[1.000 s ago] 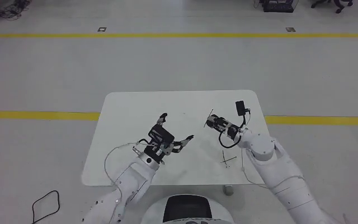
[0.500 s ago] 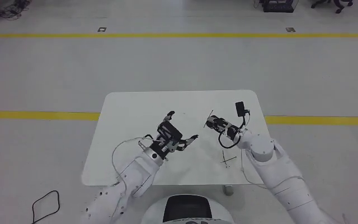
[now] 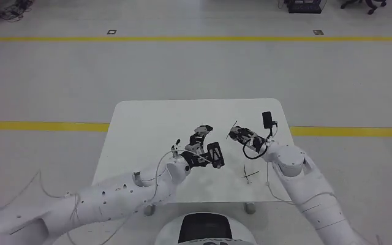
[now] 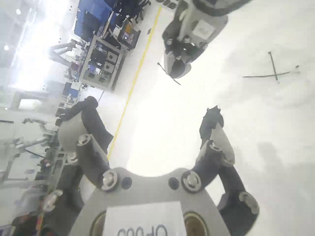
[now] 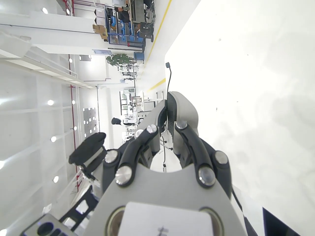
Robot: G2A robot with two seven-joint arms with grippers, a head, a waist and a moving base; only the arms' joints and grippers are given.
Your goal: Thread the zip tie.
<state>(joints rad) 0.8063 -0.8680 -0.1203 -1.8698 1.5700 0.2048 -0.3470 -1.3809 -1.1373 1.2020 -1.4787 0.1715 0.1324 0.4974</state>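
Right jaws are clamped on the zip tie [image 5: 170, 79]; left jaws are spread.
Judged light, springy; best pinched near its free end.

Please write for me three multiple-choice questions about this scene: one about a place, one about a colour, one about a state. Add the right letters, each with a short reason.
1. Where do the two loose zip ties lie?
A) on the floor
B) crossed on the table, near the right arm
C) inside a box

2. What colour is the zip tie that the right gripper holds?
A) red
B) yellow
C) black

3. How do the left gripper's jaws stand?
A) open and empty
B) shut on a zip tie
C) shut on nothing

Answers:
1 B: the top view shows them forming a cross on the white tabletop.
2 C: the right wrist view shows a thin black strip rising from the closed jaws.
3 A: the left wrist view shows a wide gap with nothing in it.
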